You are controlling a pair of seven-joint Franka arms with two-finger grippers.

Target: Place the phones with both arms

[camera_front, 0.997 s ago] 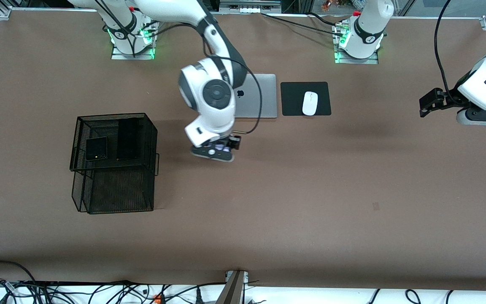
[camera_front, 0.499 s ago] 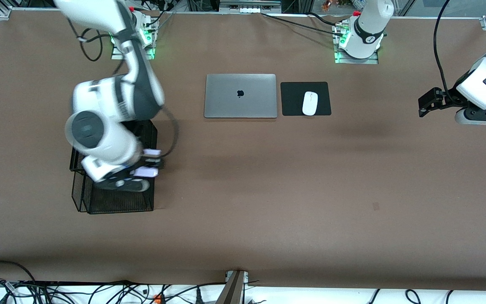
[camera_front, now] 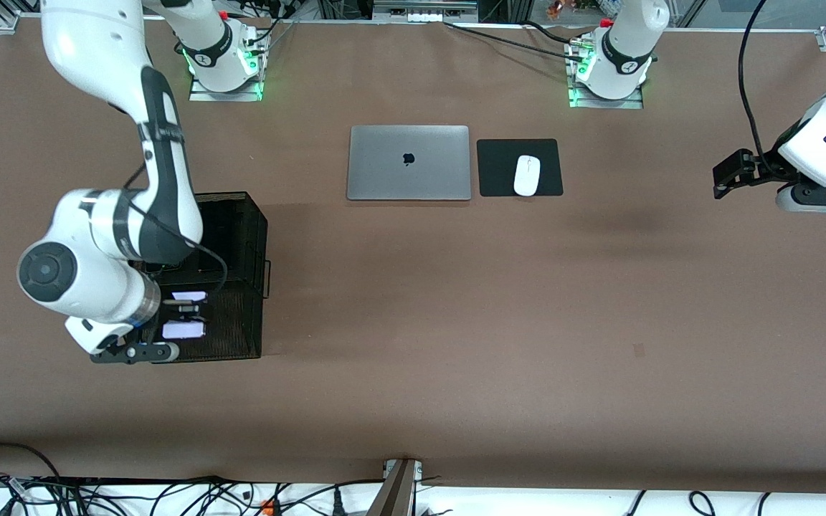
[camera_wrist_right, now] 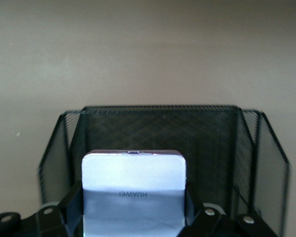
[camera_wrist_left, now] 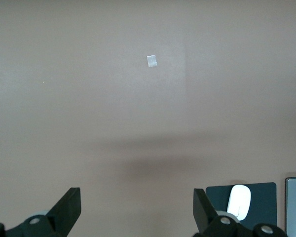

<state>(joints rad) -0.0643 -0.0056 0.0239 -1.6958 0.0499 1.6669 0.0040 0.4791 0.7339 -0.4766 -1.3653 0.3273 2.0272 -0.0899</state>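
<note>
From the front camera, the right arm reaches from its base to a black wire basket point(camera_front: 241, 236) at its own end of the desk point(camera_front: 456, 322), and the right end effector point(camera_front: 182, 313) hangs over the part of the basket nearest the camera, clamped on a pale lilac phone point(camera_front: 183, 329) whose two ends show on either side of the fingers. The arm covers most of the basket, so what already lies inside cannot be told from here. Toward the left arm's end of the desk from the basket lie a closed silver laptop point(camera_front: 409, 163) and, beside it, a white mouse point(camera_front: 527, 175) on a black mouse pad point(camera_front: 499, 168). The left arm waits, its end effector point(camera_front: 732, 174) in the air over the desk's left-arm end, well apart from the basket. In the left wrist view that end effector point(camera_wrist_left: 137, 210) stands wide apart and empty above bare desk. In the right wrist view the phone point(camera_wrist_right: 133, 192) sits squarely between the fingers point(camera_wrist_right: 71, 205), held flat with its maker's name showing, just over the basket point(camera_wrist_right: 163, 128); only mesh shows inside. To set it down well, I would lower it level until it is inside the walls, keep it off the rim, and part the fingers only once it rests on the mesh floor.
</note>
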